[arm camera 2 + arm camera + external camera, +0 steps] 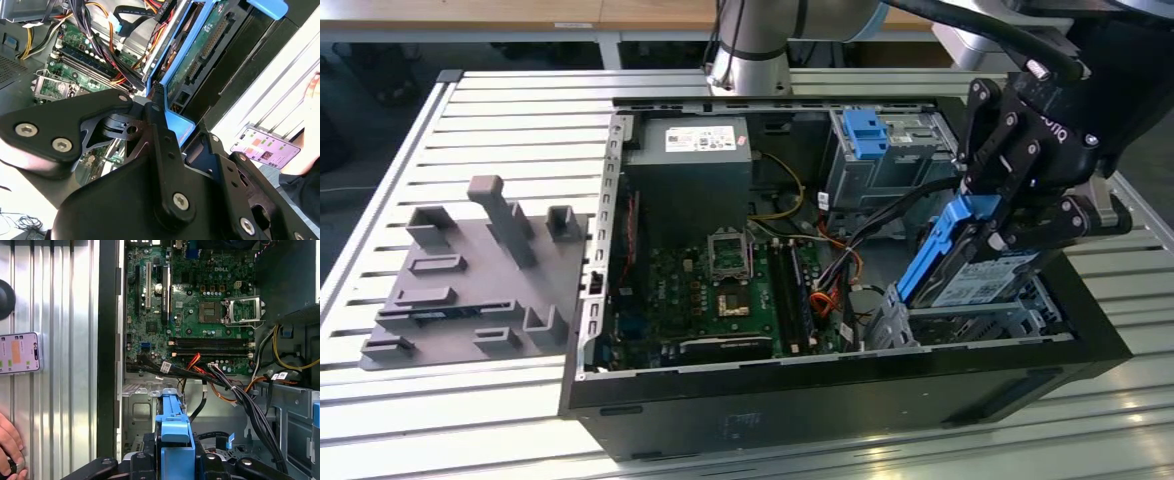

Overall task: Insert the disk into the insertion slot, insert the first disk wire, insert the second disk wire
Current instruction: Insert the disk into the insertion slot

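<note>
- Slatted metal table (494,110) with an open black computer case (854,400) lying on its side; in the exterior view a grey fixture plate (467,290) with upright pegs sits at 9 o'clock of the case.
- The arm (750,40) rises from its base at 12 o'clock of the exterior view and reaches across to 3 o'clock, where its wrist bends down over the case's corner.
- The gripper (997,232) points straight down. It is closed on the disk (977,275), one finger on each long side.
- The disk stands steeply tilted, label facing the camera, blue carrier (945,240) along its edge.
- Its lower end is at the open top of the slot (974,322), the silver perforated bay at 4 o'clock. I cannot tell whether it touches the metal.
- At 11 o'clock of the disk stands a taller silver cage (887,165) with a blue clip (865,132) on top.
- Loose cables (894,210) run between the cage and the motherboard (720,290), just beside the disk.
- In the second wrist view a black finger (162,135) presses against the carrier, and the disk's green circuit board (207,45) faces the camera.
- In the first wrist view a phone (19,352) lies on the table outside the case, with a person's hand (7,445) near it.
</note>
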